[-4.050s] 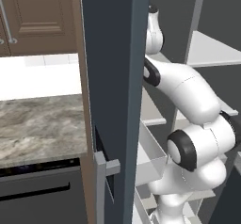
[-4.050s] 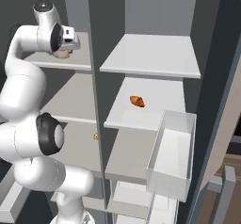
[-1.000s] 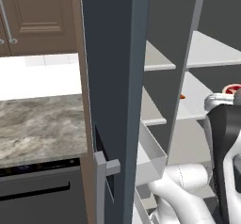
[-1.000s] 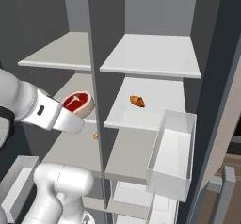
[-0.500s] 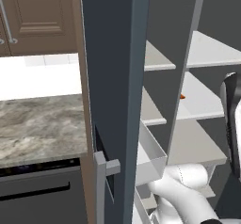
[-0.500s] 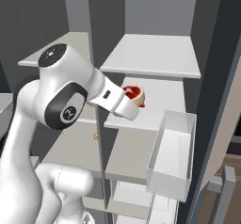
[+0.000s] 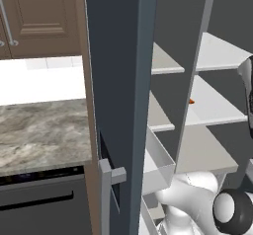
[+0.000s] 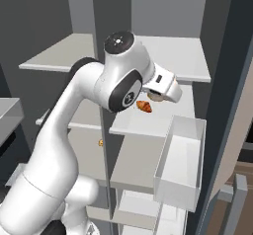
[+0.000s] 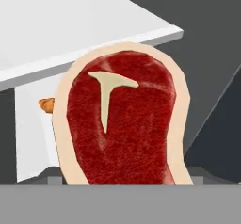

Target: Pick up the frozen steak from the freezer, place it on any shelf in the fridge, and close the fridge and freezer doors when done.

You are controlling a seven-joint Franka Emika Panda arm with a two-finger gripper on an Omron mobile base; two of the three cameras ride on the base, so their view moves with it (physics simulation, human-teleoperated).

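We have the frozen steak clamped in our end effector, held in front of the fridge, just above the orange item on its middle shelf.

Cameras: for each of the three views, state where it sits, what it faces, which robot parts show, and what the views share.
Left base view: behind the arm on its left, facing the freezer door edge, marble counter and shelves; white arm links at lower right.
Right base view: behind on its right, facing the open unit; the arm reaches toward a fridge shelf, above a door bin.
Hand view: on the hand, along the gripper, facing the frozen steak.
Shared: the orange item and the pale shelves appear in all three views.
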